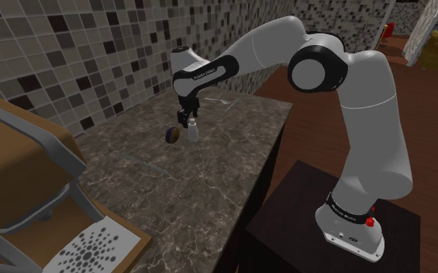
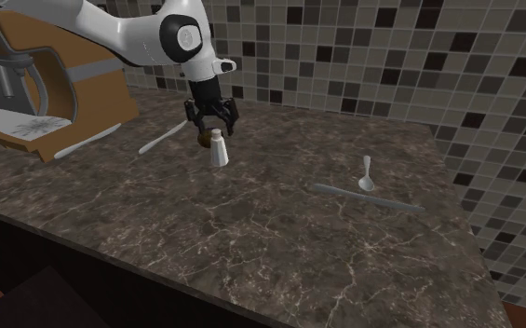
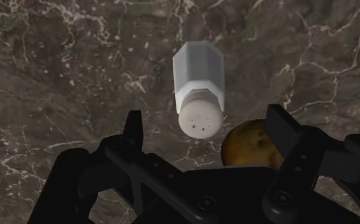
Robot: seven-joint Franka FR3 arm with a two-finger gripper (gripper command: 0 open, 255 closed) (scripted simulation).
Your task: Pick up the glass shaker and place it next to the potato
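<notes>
The pincer (image 3: pixel 206 121) is spread wide and grips nothing. In the wrist view its two black fingers (image 3: pixel 132 130) stand well apart, and neither touches anything. It hangs slightly to the wall side of the shaker (image 3: pixel 199 76), with the fingertips down at about the height of the cap.

The shaker stands upright on the dark marbled worktop (image 3: pixel 57 76). Its long axis is vertical, with the pale faceted body below and the perforated white cap on top, pointing up. In the shoulder view the shaker (image 1: pixel 193 132) sits beside the pincer (image 1: pixel 186 118), far along the worktop (image 1: pixel 201 178) near the mosaic-tiled wall (image 1: pixel 70 54).

The brown potato (image 3: pixel 248 143) lies just beside the shaker — I cannot tell whether the two touch. In the second exterior view the potato (image 2: pixel 202 141) shows partly behind the shaker (image 2: pixel 218 149), both close to the pincer (image 2: pixel 212 123).

On the same worktop (image 2: pixel 251 233), well apart from the pair, lie a white spoon (image 2: pixel 367 175) and a long grey strip (image 2: pixel 368 198).
</notes>
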